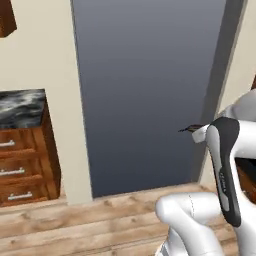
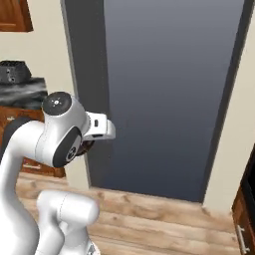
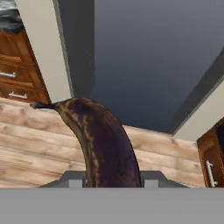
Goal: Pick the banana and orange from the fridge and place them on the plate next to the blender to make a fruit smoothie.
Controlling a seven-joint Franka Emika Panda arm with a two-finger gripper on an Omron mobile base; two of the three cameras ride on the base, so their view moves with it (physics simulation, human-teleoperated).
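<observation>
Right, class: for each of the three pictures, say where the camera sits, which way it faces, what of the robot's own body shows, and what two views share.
Left base view: behind the arm to its left, facing a dark grey panel; the arm rises lower right, the banana stem peeping past it.
Right base view: behind to its right, same panel; the arm rises lower left.
Hand view: on the hand, looking along the gripper, shut on the banana, over the wooden floor.
Shared: both base views show the panel, floor and wooden drawers.

Wide dark grey-blue doorway panel [image 1: 145, 90] set in cream wall [image 1: 50, 50]. Light wood plank floor [image 1: 85, 225]. Brown wooden drawer cabinet [image 1: 25, 165], black-white marble top [image 1: 20, 106], at left.
</observation>
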